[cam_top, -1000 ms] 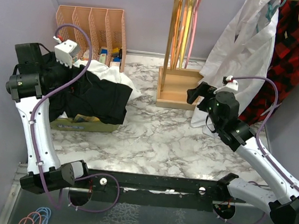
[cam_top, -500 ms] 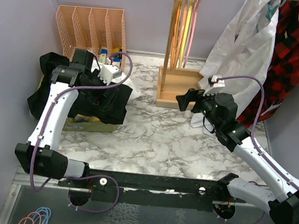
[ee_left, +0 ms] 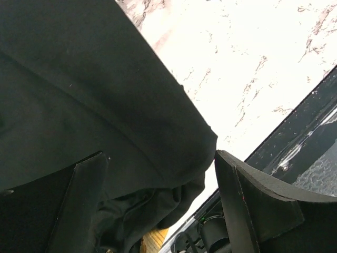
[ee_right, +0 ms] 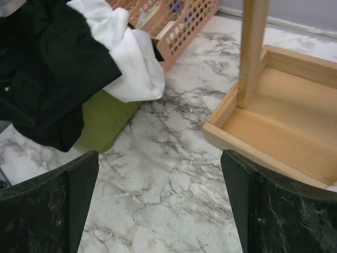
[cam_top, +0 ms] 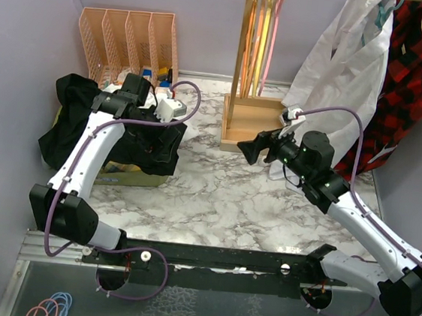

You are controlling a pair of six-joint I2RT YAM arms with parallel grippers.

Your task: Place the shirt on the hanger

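The black shirt [cam_top: 126, 138] lies heaped at the left of the table, over a green box. It fills about the left half of the left wrist view [ee_left: 95, 95]. My left gripper [cam_top: 159, 115] hovers over the shirt's right part, its jaws wide apart [ee_left: 158, 158] with cloth lying below and between them, not pinched. The pink hanger [cam_top: 272, 40] hangs on the wooden rack at the back, beside orange and yellow ones. My right gripper [cam_top: 246, 150] is open and empty above the marble table [ee_right: 159, 158], in front of the rack base, with the shirt [ee_right: 47, 68] to its left.
Wooden rack base [cam_top: 248, 124] stands at back centre. A white shirt [cam_top: 341, 73] and a red-and-black plaid shirt [cam_top: 411, 81] hang at the right. An orange file organiser [cam_top: 129, 40] stands at back left. A white cloth [ee_right: 131, 58] and the green box [ee_right: 102, 118] lie under the shirt.
My left arm has swung from over the shirt's middle to its right side. My right gripper has moved left.
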